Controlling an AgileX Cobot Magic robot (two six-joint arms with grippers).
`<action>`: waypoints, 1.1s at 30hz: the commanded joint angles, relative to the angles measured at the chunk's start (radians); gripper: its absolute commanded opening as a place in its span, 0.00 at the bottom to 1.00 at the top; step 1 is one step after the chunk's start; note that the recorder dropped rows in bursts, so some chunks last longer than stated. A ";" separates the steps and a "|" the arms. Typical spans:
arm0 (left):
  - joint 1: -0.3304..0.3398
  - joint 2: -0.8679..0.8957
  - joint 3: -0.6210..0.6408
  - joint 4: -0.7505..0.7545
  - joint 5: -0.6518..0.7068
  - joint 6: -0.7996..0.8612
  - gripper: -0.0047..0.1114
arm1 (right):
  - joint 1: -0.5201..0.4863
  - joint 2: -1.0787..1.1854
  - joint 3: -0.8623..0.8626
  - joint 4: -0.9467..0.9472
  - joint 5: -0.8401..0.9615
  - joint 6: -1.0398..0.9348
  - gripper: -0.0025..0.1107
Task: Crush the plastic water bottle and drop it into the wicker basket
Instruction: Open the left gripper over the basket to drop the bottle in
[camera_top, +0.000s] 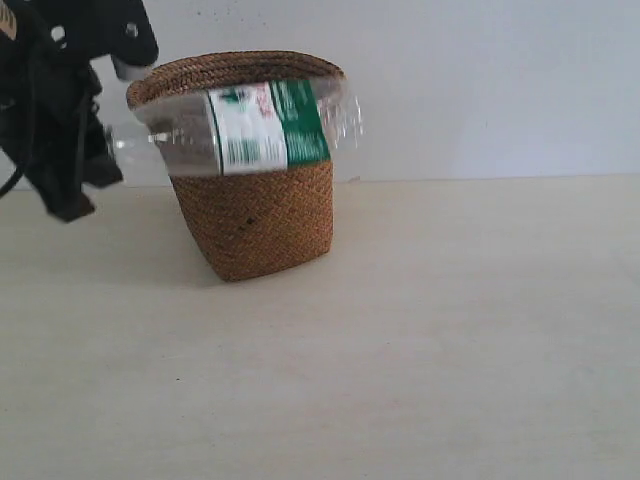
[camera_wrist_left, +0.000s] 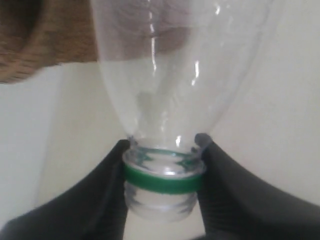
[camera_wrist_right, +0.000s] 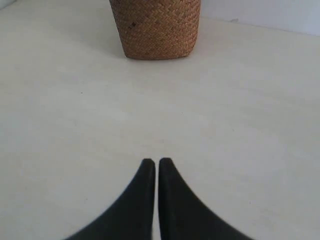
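Note:
The plastic water bottle (camera_top: 262, 128) lies on its side in the air in front of the wicker basket (camera_top: 260, 225), level with the basket's rim. Its white-and-green label faces the exterior camera. My left gripper (camera_top: 108, 150) is shut on the bottle's neck (camera_wrist_left: 162, 176), one black finger on each side of the green ring; no cap shows on the threaded mouth. In the left wrist view the basket rim (camera_wrist_left: 35, 45) shows beyond the clear bottle body (camera_wrist_left: 175, 65). My right gripper (camera_wrist_right: 157, 162) is shut and empty, high over the table, facing the basket (camera_wrist_right: 156, 27).
A pale tabletop (camera_top: 430, 340) spreads around the basket, with a white wall (camera_top: 480, 80) behind it. The left arm's black body (camera_top: 55, 110) fills the exterior view's upper left. The right arm is out of the exterior view.

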 joint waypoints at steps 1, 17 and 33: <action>-0.002 -0.003 -0.054 0.432 -0.344 -0.383 0.09 | 0.001 -0.004 0.003 -0.002 -0.009 -0.003 0.02; 0.019 0.199 -0.485 0.544 -0.093 -0.481 0.67 | 0.001 -0.004 0.003 -0.004 -0.011 -0.003 0.02; 0.019 0.206 -0.485 0.394 0.076 -0.451 0.62 | 0.001 -0.004 0.003 -0.006 -0.013 -0.003 0.02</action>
